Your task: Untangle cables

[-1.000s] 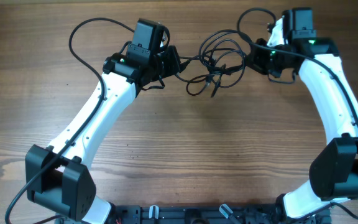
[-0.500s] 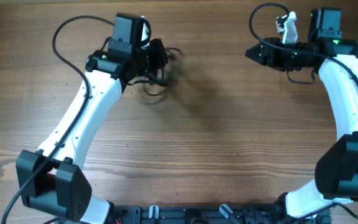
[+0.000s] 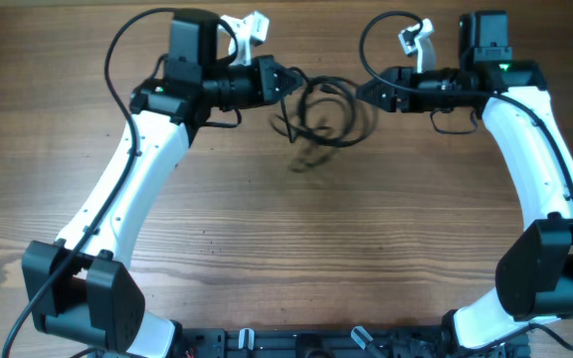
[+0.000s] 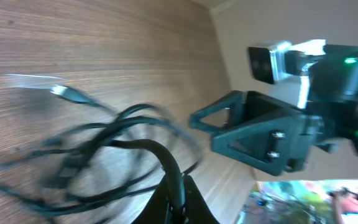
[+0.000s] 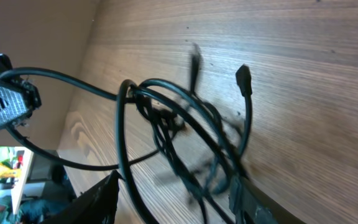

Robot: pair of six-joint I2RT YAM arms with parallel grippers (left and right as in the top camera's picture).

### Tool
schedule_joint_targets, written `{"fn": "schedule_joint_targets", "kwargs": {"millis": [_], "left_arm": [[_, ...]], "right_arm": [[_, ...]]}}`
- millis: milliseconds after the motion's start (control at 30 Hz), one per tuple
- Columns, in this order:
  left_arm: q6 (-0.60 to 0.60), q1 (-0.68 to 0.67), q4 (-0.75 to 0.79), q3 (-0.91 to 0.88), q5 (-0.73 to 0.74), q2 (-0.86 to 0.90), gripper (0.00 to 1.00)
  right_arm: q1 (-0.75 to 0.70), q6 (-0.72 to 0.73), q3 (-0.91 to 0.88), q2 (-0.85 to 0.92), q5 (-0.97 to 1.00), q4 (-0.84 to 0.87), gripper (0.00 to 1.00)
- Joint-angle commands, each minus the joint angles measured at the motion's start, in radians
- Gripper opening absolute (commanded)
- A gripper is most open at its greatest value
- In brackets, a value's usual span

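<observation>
The cables (image 3: 324,117) form a loose, partly blurred tangle near the far edge of the surface (image 3: 296,249), about midway along it, between the two claws. The left claw (image 3: 283,80) is pinched tight on one strand at the tangle's left side. The right claw (image 3: 364,92) stands wide just beside the loops, its fingers (image 5: 98,202) well apart with strands between them; one plug (image 5: 243,73) sticks up

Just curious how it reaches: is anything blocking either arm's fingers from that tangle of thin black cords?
Nothing visible does. The tangle of thin black cables is directly between the two arms; the left fingers pinch a strand, and the right fingers are spread right beside it.
</observation>
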Motion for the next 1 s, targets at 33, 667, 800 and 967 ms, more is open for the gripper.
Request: {"fn": "schedule_joint_targets", "kwargs": {"millis": [33,667,800,967], "left_arm": [[0.009,0.047,0.017,0.023,0.159,-0.032,0.04],[-0.978,0.065,0.021,0.023,-0.346,-0.032,0.04],[-1.093,0.065,-0.019,0.023,-0.386,-0.032,0.04],[-1.073,0.063,-0.164,0.023,-0.566,-0.024,0.04]], "right_arm": [[0.024,0.042,0.005,0.002,-0.031,0.029,0.58],[0.168,0.401,0.005,0.002,0.316,0.029,0.56],[0.22,0.422,0.0,0.002,0.379,0.029,0.57],[0.242,0.451,-0.004,0.002,0.41,0.03,0.58]]}}
